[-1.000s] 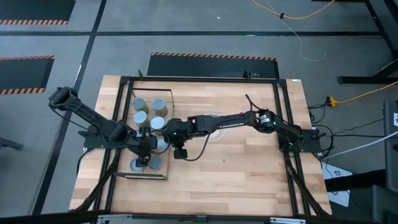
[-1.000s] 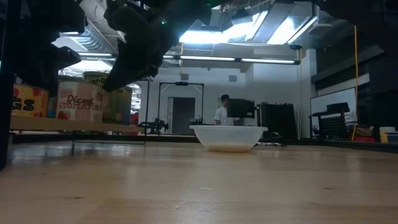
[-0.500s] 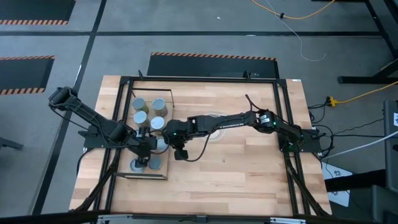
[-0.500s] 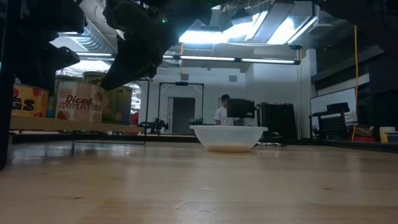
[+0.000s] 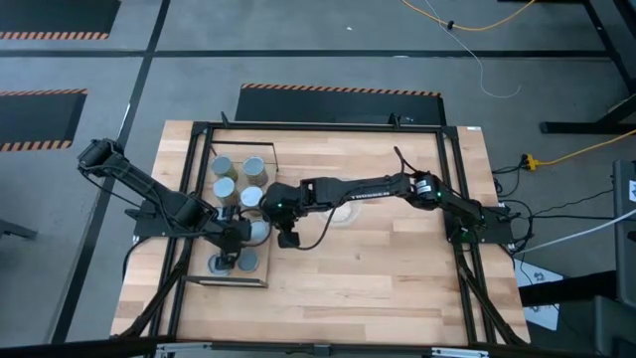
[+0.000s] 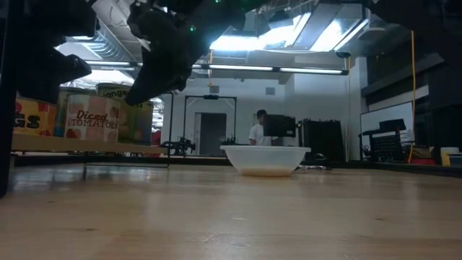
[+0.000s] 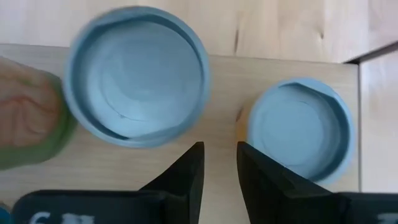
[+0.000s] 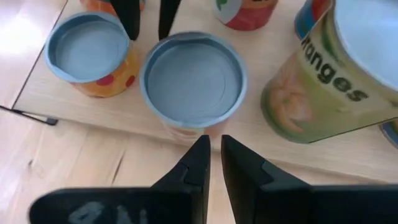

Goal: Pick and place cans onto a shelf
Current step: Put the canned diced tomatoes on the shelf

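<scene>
Both arms meet over the shelf (image 5: 260, 280), the light board with a thin black wire frame that lies along the worktop's (image 5: 378, 288) left edge, and the cans (image 5: 227, 188) already stand on it in a close cluster. The left tool (image 7: 220, 163) hangs straight above the shelf with nothing between its fingers; they stand a little apart, pointing at the bare strip of board between two blue-topped cans (image 7: 137, 74). The right tool (image 8: 213, 155) sits just off the shelf's inner edge, close to the left one, its fingers nearly together and also empty, aimed at a blue-topped can (image 8: 193, 78) at the board's rim, with a taller green-labelled can (image 8: 336, 74) right beside it. The main risk, as I judge it, is crowding: the cans stand so near each other that a finger coming down could clip a rim and tip or shove a neighbour, perhaps off the edge. The two tools are also near enough to each other that a careless sideways move could knock one into the other. A pale bowl (image 6: 265, 160) sits well apart near the worktop's middle, out of harm's way.
</scene>
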Available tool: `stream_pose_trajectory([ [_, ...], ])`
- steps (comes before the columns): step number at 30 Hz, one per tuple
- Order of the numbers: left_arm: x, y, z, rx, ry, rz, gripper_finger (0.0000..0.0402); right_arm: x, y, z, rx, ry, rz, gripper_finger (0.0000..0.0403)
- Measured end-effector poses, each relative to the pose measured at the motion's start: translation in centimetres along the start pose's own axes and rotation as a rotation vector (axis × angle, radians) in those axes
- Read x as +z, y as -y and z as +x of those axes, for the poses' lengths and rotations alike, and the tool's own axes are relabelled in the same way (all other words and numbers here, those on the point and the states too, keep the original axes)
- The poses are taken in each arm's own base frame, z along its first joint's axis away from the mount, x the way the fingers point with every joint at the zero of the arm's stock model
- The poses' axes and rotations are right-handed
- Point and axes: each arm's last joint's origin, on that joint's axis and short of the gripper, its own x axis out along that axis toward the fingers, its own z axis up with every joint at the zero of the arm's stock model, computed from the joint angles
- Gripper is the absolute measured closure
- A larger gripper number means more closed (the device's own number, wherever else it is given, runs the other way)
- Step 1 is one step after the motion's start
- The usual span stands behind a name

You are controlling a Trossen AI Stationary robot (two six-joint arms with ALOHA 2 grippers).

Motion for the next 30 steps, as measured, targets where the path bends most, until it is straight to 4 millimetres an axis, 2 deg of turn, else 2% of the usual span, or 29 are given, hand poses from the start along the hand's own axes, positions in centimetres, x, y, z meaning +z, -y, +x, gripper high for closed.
stream_pose_trajectory([
  [10, 0.05, -0.22, -0.01, 0.068, 0.031, 0.003, 0.0314, 0.28, -0.37, 0.03, 0.003, 0.024, -0.008, 0.0357],
  [23, 0.01, -0.20, 0.00, 0.058, 0.023, 0.000, 0.0314, 0.46, -0.72, -0.18, 0.005, 0.031, -0.040, 0.0357],
  [30, -0.04, -0.08, 0.01, 0.020, 0.003, -0.002, 0.0314, 0.10, 0.01, -0.07, -0.100, -0.005, -0.028, 0.0357],
])
